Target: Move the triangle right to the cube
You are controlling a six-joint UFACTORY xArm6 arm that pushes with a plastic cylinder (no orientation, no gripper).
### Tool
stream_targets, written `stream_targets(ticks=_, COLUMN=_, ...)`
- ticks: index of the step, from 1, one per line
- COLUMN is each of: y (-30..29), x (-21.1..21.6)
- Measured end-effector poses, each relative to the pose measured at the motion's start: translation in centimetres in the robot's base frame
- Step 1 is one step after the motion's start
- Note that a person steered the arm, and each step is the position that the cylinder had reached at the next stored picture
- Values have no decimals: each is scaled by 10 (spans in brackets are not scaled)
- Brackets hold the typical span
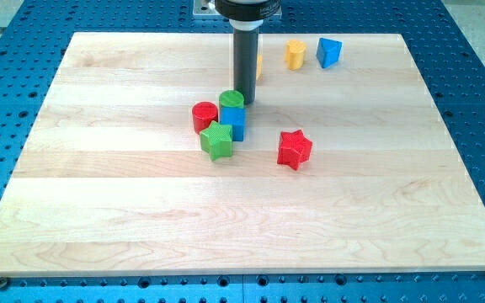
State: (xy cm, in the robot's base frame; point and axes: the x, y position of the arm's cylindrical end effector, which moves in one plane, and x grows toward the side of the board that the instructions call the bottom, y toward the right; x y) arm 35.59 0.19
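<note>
The blue triangle [329, 52] lies near the view's top, right of centre. The blue cube [234, 123] sits in a cluster near the board's middle, with a green cylinder [231, 100] just above it, a red cylinder [204, 115] to its left and a green star [216, 140] at its lower left. My tip [246, 101] is down at the right edge of the green cylinder, just above the blue cube. The triangle is far to the upper right of the tip.
A yellow block [295, 54] stands just left of the triangle. Another yellow block [258, 66] is partly hidden behind the rod. A red star [294, 149] lies right of the cluster. The wooden board [99, 210] rests on a blue perforated table.
</note>
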Motion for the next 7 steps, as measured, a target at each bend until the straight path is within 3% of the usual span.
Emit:
stream_targets(ticks=1, y=3, x=-6)
stream_targets(ticks=2, y=80, x=-53)
stream_targets(ticks=3, y=148, x=-74)
stream_targets(ticks=4, y=110, x=-101)
stream_targets(ticks=5, y=182, x=-88)
stream_targets(ticks=6, y=253, x=-113)
stream_targets(ticks=7, y=213, x=-148)
